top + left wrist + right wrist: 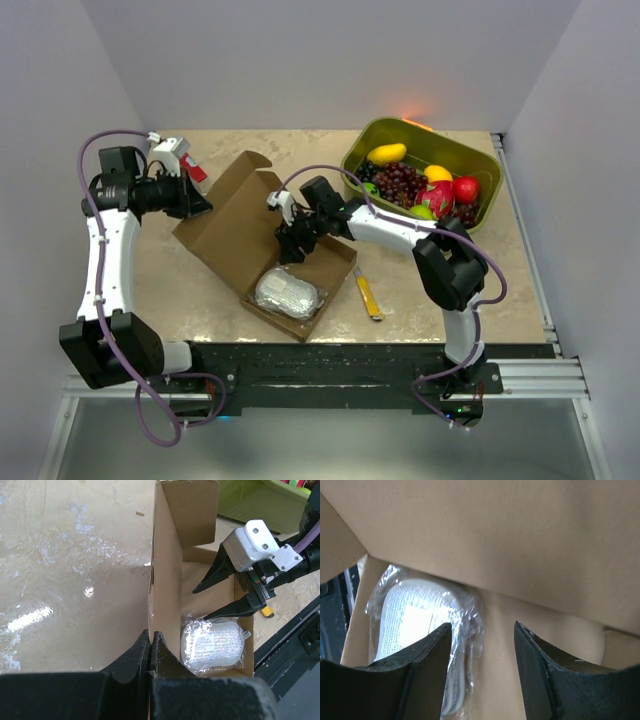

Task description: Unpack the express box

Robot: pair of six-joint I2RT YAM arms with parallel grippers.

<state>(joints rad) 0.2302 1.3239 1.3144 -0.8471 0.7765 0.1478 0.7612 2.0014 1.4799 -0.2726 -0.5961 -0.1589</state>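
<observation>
left gripper (150, 652) clamped on express box (235, 225) lid edge, holding lid open. right gripper (292, 248) jaws apart, poised over wrapped packet (288, 293) for extraction.

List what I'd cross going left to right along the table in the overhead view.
In order: left gripper, shut on the lid edge → express box → yellow cutter → green tub of fruit. Left out, overlapping the box: packet, right gripper.

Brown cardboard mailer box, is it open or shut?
Open. The brown cardboard mailer box has its lid folded back, left fingers pinching it; a grey plastic-wrapped packet lies exposed inside.
</observation>
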